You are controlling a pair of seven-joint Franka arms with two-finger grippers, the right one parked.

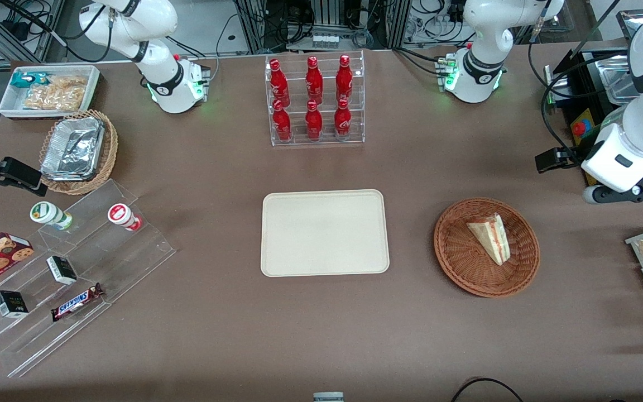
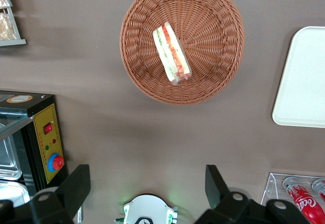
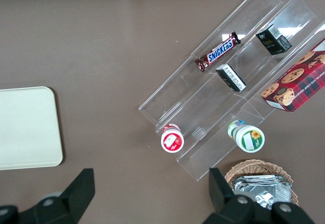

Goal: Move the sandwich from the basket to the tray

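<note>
- The left arm's two-finger gripper (image 2: 147, 188) hangs high above bare table, farther from the front camera than the round reddish-brown woven wicker basket (image 1: 458, 262); its fingers are spread wide and hold nothing.
- The triangular white-bread sandwich wedge with red and green filling (image 1: 490, 237) lies on its side in that basket, near the middle.
- Risk: soft bread may crush or shed filling if the fingers close hard.
- Risk: fingertips may snag the basket's weave or rim and drag the basket.
- Risk: a grasp across the tapered end may slip during transfer.
- The flat rectangular cream-beige tray with rounded corners (image 1: 277, 262) holds nothing and lies beside the basket, well apart, toward the parked arm's end.
</note>
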